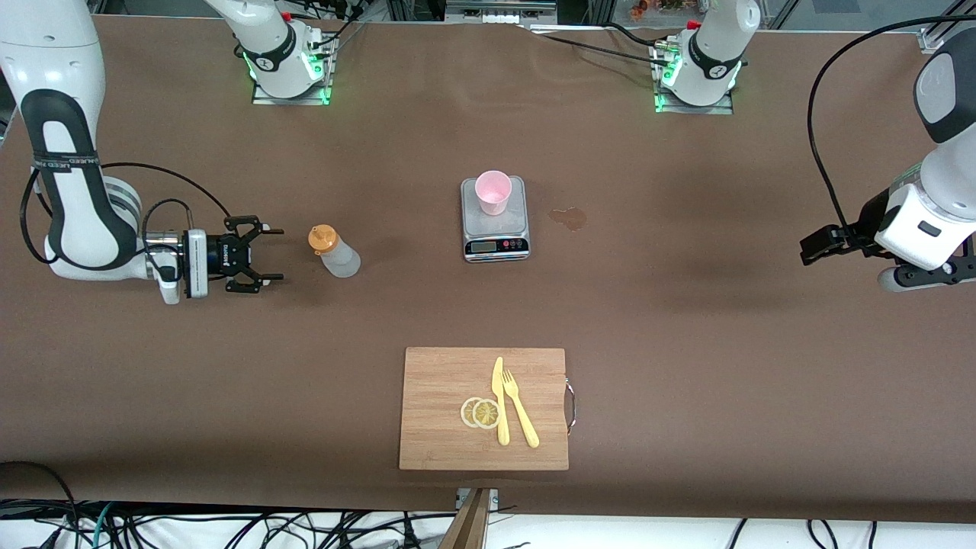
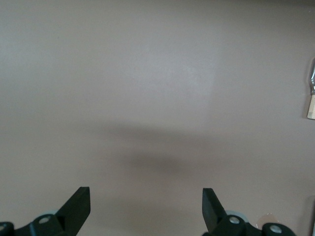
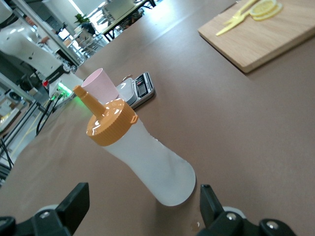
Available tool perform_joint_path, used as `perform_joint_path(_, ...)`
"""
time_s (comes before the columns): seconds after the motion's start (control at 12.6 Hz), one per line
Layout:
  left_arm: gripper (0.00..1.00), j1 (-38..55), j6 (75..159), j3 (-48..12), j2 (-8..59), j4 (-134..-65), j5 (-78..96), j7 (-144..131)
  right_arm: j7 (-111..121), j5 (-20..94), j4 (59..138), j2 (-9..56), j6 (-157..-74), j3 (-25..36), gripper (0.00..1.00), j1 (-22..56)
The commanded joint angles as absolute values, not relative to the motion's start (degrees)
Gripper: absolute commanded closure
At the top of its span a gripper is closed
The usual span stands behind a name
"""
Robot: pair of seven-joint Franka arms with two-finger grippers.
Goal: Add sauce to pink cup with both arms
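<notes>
**Sauce bottle free on the worktop, both grippers empty**

The sauce bottle (image 1: 333,250) is seen standing on the brown worktop (image 1: 686,320) toward the right arm's end, well apart from the pink cup (image 1: 492,191). The cup is set upright on a small kitchen scale (image 1: 495,219) near the middle of the worktop. A small wet stain (image 1: 569,218) is seen just beside the scale, toward the left arm's end. Nearer to the front camera lies a wooden cutting board (image 1: 442,381) carrying a yellow plastic knife (image 1: 499,400), a fork (image 1: 520,407) and two lemon slices (image 1: 480,412).

The right gripper (image 1: 273,254) is held low just beside the bottle, level with it, with its fingers spread wide and nothing between them; in the right wrist view the bottle (image 3: 142,157) is framed between the two fingertips without being touched. The left gripper (image 2: 146,206) waits over bare worktop at the left arm's end, its fingers likewise fully apart and empty.

The bottle is judged to be light, soft-walled and fairly smooth. A firm pinch on the translucent body would probably dent it and could push sauce out of the orange nozzle cap (image 3: 109,121) early. Hold is best taken around the middle of the body, below the cap, with moderate pressure. The cup is judged light and easily tipped, so steadying by the second arm may be called for.
</notes>
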State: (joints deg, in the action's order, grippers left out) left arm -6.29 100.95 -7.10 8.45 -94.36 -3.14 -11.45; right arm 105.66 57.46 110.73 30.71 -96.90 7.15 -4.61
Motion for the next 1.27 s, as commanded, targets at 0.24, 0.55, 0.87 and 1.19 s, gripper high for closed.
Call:
perform_joint_path(0.24, 0.0, -9.05, 97.82, -7.12, 7.29, -93.52, -1.67, -11.43, 85.72, 50.38, 113.73, 23.82, -99.05, 7.21, 0.01, -4.75)
perform_joint_path(0.55, 0.0, -9.41, 97.82, -7.73, 7.03, -93.34, -1.67, -11.78, 74.04, 46.24, 113.73, 21.8, -99.05, 7.56, 0.01, -4.75)
perform_joint_path(0.87, 0.0, -9.05, 97.82, -8.43, 6.68, -93.43, -1.67, -12.04, 58.74, 39.22, 113.64, 18.2, -99.14, 7.47, 0.01, -4.75)
perform_joint_path(1.19, 0.0, -9.05, 97.91, -8.53, 6.68, -93.43, -0.36, -12.13, 46.88, 29.82, 113.47, 14.08, -100.28, 7.47, 0.01, -3.43)
